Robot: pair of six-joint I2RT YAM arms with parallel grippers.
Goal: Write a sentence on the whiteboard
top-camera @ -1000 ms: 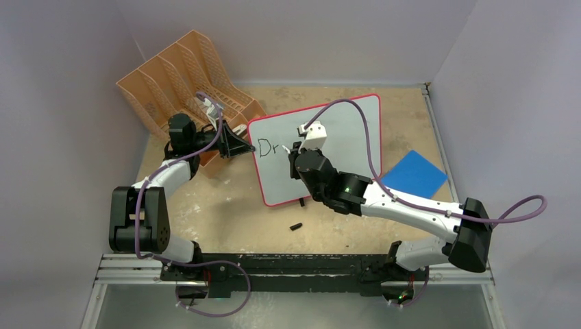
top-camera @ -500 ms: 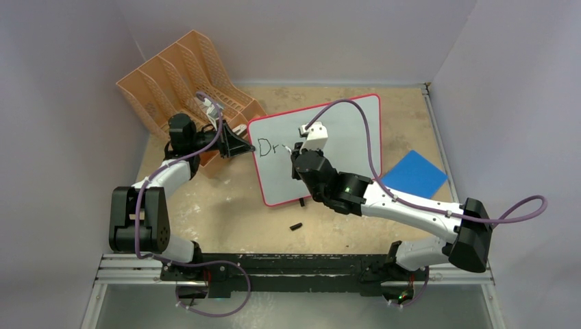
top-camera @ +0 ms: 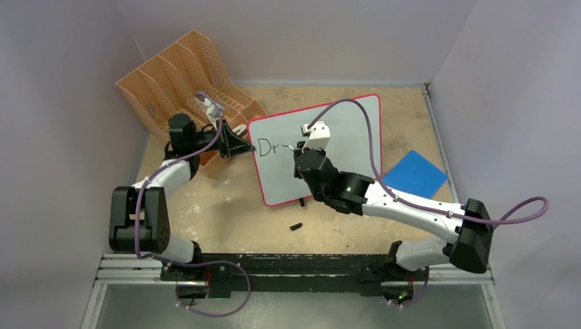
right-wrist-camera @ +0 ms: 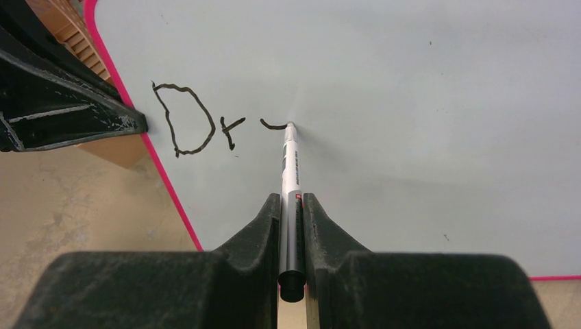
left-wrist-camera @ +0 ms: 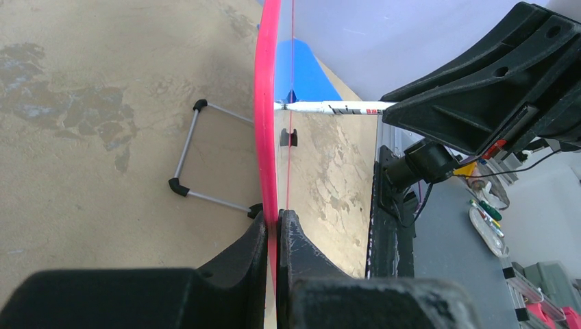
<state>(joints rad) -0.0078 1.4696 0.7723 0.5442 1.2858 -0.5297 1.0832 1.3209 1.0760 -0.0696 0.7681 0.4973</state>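
Observation:
The whiteboard (top-camera: 342, 137) with a red-pink frame stands tilted on the table. My left gripper (top-camera: 245, 145) is shut on its left edge; the left wrist view shows the frame (left-wrist-camera: 266, 110) edge-on between the fingers (left-wrist-camera: 240, 257). My right gripper (right-wrist-camera: 292, 200) is shut on a white and black marker (right-wrist-camera: 290, 161), its tip touching the board (right-wrist-camera: 411, 103). The sentence (right-wrist-camera: 199, 123) reads "Dr" plus a short curved stroke (right-wrist-camera: 273, 125) at the tip. It also shows in the top view (top-camera: 270, 147), where my right gripper (top-camera: 299, 148) is over the board's left part.
An orange file rack (top-camera: 185, 82) stands behind the left gripper. A blue square pad (top-camera: 414, 173) lies right of the board. A small black cap (top-camera: 296, 225) lies on the table in front of the board. The board's wire foot (left-wrist-camera: 199, 154) rests on the table.
My right gripper has moved slightly right with the marker. A new short stroke has appeared after "Dr". The left arm has not moved.

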